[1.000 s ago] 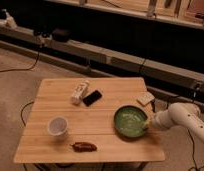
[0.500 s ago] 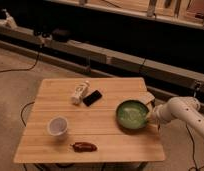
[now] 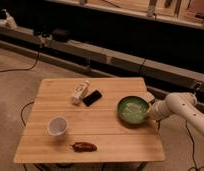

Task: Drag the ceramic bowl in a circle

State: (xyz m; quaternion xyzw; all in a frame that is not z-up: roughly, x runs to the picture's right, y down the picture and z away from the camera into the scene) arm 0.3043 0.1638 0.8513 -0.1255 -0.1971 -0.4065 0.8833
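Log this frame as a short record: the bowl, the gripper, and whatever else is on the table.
bowl: ceramic bowl, green, upright, near the right edge of the wooden table
gripper: gripper at the bowl's right rim, arm reaching in from the right
other items: white cup, front left; white bottle lying beside black phone, back centre; brown object near front edge

My arm (image 3: 179,104): smooth off-white casing, built of thick rounded tubular segments with a bulbous joint housing. My gripper (image 3: 151,111): same pale finish, narrower, located at the right rim of the round green ceramic bowl (image 3: 131,110).
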